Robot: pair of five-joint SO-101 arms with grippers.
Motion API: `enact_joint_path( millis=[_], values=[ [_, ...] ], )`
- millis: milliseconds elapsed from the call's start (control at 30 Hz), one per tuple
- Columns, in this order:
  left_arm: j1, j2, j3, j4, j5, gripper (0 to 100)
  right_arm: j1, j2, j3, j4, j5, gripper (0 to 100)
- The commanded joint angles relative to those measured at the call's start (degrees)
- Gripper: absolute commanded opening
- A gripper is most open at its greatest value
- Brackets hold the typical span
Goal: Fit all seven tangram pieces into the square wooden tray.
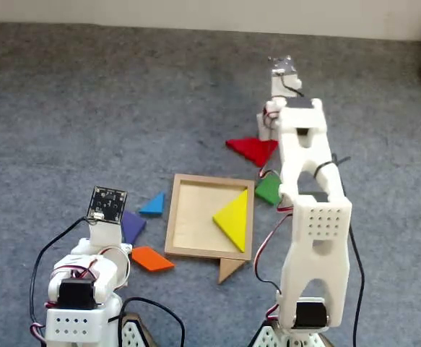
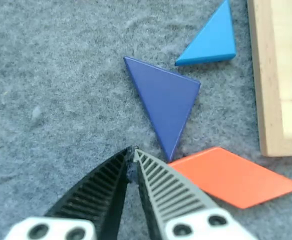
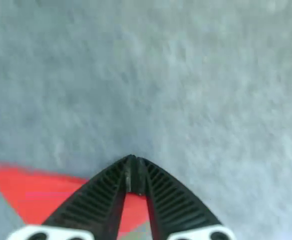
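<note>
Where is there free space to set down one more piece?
Bare: inside the square wooden tray, left of the yellow triangle, and the grey carpet beyond its far edge. Crowded: its left side, with the dark blue triangle and orange parallelogram.

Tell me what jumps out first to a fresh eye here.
The yellow triangle lies alone in the wooden tray, against its right wall. A red triangle lies beyond the tray, with the shut right pincer at its edge; a dark blue triangle and an orange piece lie by the left pincer.

Grey felt table (image 1: 87,108) (tray (image 1: 171,217), loose pieces (image 1: 253,150))
</note>
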Motion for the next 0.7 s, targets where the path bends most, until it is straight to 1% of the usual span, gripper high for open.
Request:
enact_joint_path(
  millis=[0, 133, 300, 433, 533, 600, 667],
  values=[
    [0.9, -1.4, 1.2, 0.2, 0.3, 0, 3.6, -1.0, -6.4, 12.3, 4.0, 0.5],
    [0.9, -1.4, 1.2, 0.2, 0.3, 0, 5.6, -1.0, -11.7, 21.9, 8.4, 0.5],
    [0.9, -1.4, 1.2, 0.2, 0.3, 0, 5.1, -1.1, -21.8, 35.8, 16.4, 0.5],
    [0.9, -1.4, 1.2, 0.2, 0.3, 0, 3.7, -0.9, -29.2, 35.8, 20.0, 0.5],
    [0.9, -1.4, 1.2, 0.2, 0.3, 0, 1.0, -0.7, -31.3, 35.8, 22.5, 1.3],
    [0.9, -1.4, 1.2, 0.2, 0.3, 0, -0.7, -0.5, -31.3, 35.8, 22.4, 6.4],
    [0.9, -1.4, 1.2, 0.2, 0.3, 0, -2.0, -0.6, -29.3, 35.8, 22.6, 15.6]
  ],
)
